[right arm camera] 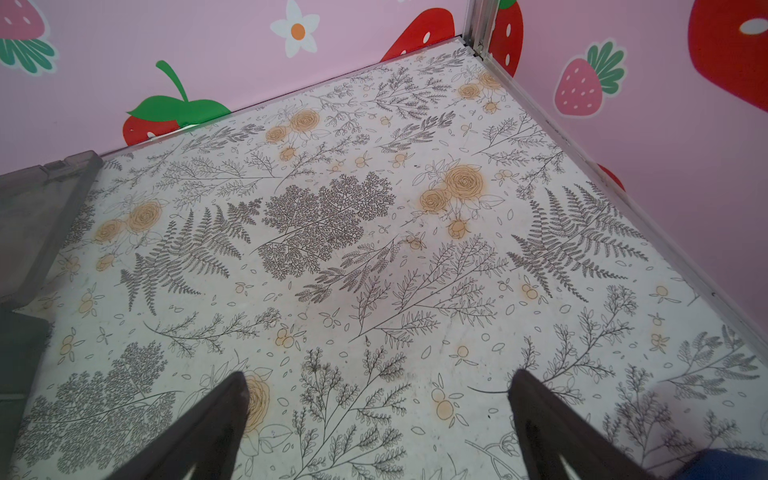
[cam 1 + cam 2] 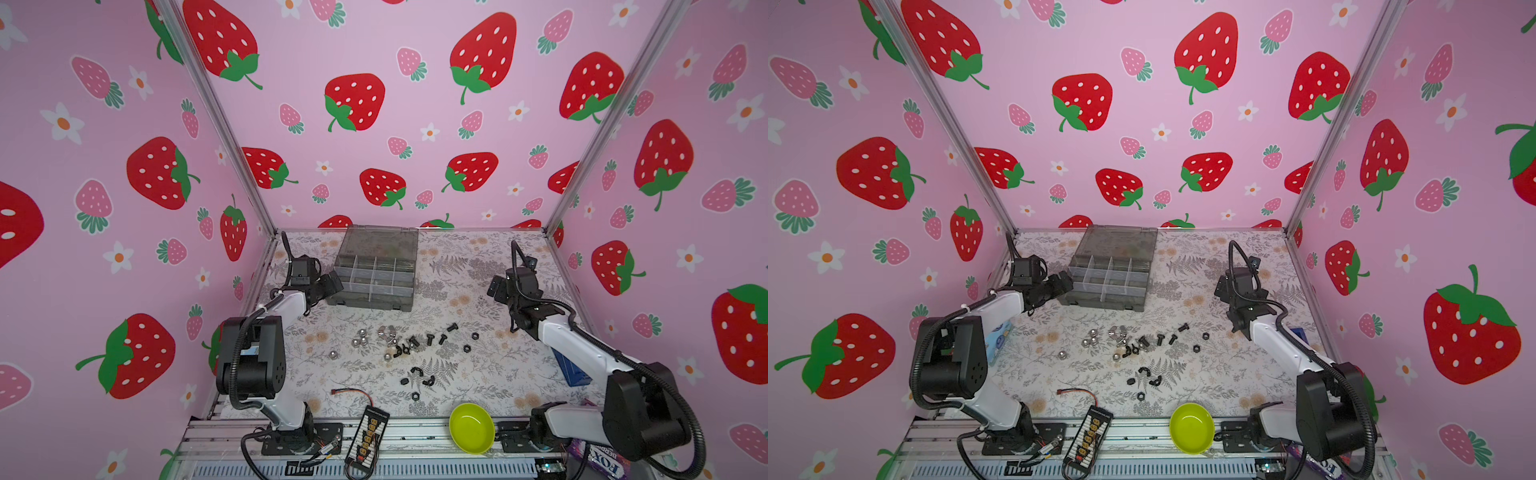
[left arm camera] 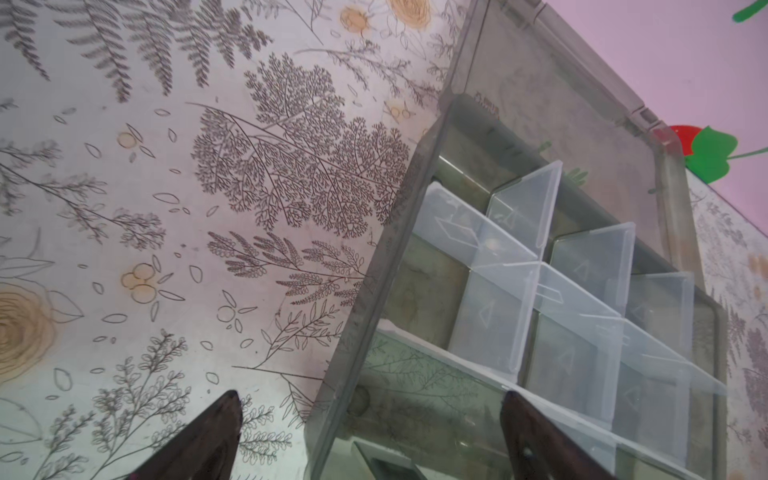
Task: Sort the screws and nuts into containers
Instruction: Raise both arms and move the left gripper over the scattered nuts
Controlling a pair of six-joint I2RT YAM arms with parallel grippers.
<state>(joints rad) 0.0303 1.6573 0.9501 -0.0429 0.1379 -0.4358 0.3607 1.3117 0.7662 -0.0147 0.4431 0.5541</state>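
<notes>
Sorting not yet begun: your left pincer (image 3: 370, 399) and right pincer (image 1: 378, 382) hang spread and empty. The screws (image 2: 436, 338) and nuts (image 2: 363, 337) lie scattered mid-tabletop (image 2: 457, 266), short of the seemingly empty containers (image 2: 374, 272). Next, you likely straighten the compartment box with your left pincer.

Robot lab test booth: strawberry-print walls (image 2: 374, 54), aluminium frame (image 2: 215, 112), arms (image 2: 286, 303) bolted on rail (image 2: 415, 434).
</notes>
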